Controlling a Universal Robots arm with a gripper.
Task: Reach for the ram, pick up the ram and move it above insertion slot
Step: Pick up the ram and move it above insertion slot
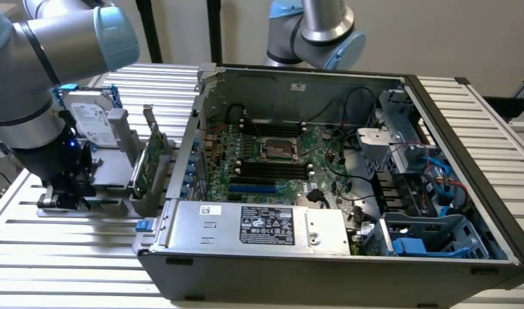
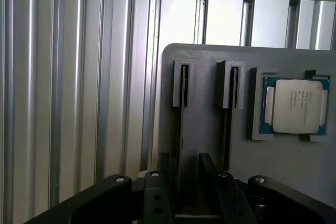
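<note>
pincer apparently astride ram top edge

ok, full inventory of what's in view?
case: 1, dark grey, open, mid-table
motherboard: 1, green, inside case
power supply: 1, silver, case's near side
hard drive: 1, silver, upright on holder
card: 1, green, upright on holder, beside case
CPU: 1, silver, in holder pocket
holder: 1, grey, beside case
ram: cannot confirm; dark strip in slot at gripper
table: 1, silver slats
arm: 1, grey and blue, over holder
gripper: 1, black, open, straddling that slot
</note>
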